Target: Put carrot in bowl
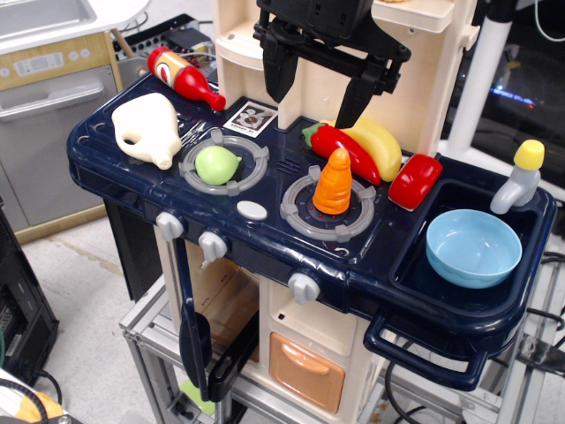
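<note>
The orange ridged carrot (335, 182) stands upright on the right burner (327, 208) of the toy stove. The light-blue bowl (472, 248) sits in the dark blue sink at the right, empty. My black gripper (312, 91) hangs above and slightly behind-left of the carrot, in front of the cream back panel. Its two fingers (273, 75) are spread wide apart and hold nothing. It is clear of the carrot.
A red chili pepper (342, 148) and yellow banana (376, 143) lie just behind the carrot. A red piece (415, 180) lies by the sink. A green fruit (216, 165) sits on the left burner. A white jug (147, 129) and ketchup bottle (183, 77) are at the left. A tap (521, 177) stands behind the bowl.
</note>
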Action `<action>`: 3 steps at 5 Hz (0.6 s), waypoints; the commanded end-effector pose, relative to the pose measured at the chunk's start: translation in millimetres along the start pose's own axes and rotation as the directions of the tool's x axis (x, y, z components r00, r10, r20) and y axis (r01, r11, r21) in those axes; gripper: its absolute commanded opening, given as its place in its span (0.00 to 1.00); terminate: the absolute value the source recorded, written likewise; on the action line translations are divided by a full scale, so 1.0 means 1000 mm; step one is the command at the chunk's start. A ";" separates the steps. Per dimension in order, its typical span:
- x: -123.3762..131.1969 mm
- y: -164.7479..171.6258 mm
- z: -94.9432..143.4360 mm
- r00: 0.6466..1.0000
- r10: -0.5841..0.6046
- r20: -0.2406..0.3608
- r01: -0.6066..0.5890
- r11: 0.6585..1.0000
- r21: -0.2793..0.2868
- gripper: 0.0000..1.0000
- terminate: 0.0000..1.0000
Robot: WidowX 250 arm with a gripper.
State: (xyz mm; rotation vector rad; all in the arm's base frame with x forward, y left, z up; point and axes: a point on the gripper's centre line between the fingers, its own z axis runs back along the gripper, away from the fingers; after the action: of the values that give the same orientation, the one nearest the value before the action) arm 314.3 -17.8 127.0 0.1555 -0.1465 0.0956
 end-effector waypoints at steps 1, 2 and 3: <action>0.008 -0.008 -0.014 0.997 -0.052 0.061 0.055 0.997 -0.049 1.00 0.00; 0.010 -0.009 -0.032 0.994 -0.061 0.086 0.068 0.995 -0.077 1.00 0.00; 0.012 -0.016 -0.045 0.993 -0.047 0.110 0.059 0.993 -0.103 1.00 0.00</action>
State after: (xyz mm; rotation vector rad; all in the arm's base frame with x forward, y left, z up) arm 331.9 -26.3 67.5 0.0506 -0.2244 0.0317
